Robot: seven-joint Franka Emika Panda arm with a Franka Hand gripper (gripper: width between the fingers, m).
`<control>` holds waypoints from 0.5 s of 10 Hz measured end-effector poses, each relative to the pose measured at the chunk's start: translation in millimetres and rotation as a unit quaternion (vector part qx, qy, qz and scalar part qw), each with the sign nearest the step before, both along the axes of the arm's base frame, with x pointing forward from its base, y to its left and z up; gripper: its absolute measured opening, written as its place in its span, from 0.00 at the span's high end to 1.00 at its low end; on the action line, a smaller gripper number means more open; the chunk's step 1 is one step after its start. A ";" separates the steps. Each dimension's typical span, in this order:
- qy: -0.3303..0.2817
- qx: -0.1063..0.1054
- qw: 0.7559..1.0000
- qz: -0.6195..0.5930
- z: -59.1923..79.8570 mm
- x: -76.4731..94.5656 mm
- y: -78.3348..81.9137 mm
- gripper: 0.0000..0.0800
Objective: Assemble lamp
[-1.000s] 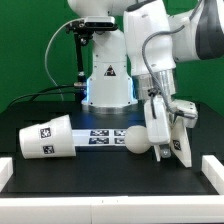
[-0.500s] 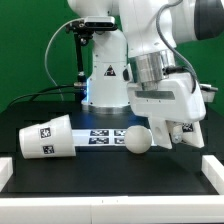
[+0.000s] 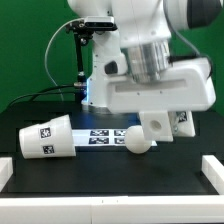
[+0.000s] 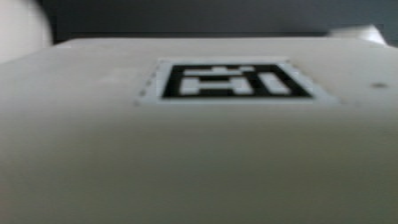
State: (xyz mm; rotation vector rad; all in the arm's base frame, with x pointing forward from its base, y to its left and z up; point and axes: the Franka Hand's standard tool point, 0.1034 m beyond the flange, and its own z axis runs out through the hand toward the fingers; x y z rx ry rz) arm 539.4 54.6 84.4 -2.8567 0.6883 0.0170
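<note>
**White plastic boxy lamp base (image 3: 160, 92) held up off the table**

Biggest on my screen is the white robot arm (image 3: 150, 30). The base hangs level under its wrist, clear of the black table (image 3: 110, 172), and its tagged face fills my wrist feed. The gripper must be clamped on it, with the fingers partly open. The white conical cup-like shade (image 3: 45, 137) lies on its side at the exterior view's left. The rounded white bulb (image 3: 135, 139) rests on the table below the base, just beside the marker board (image 3: 100, 135).
</note>
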 end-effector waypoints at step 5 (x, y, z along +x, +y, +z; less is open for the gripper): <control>-0.015 -0.010 0.997 0.078 -3.2 9.6 -1.5 0.63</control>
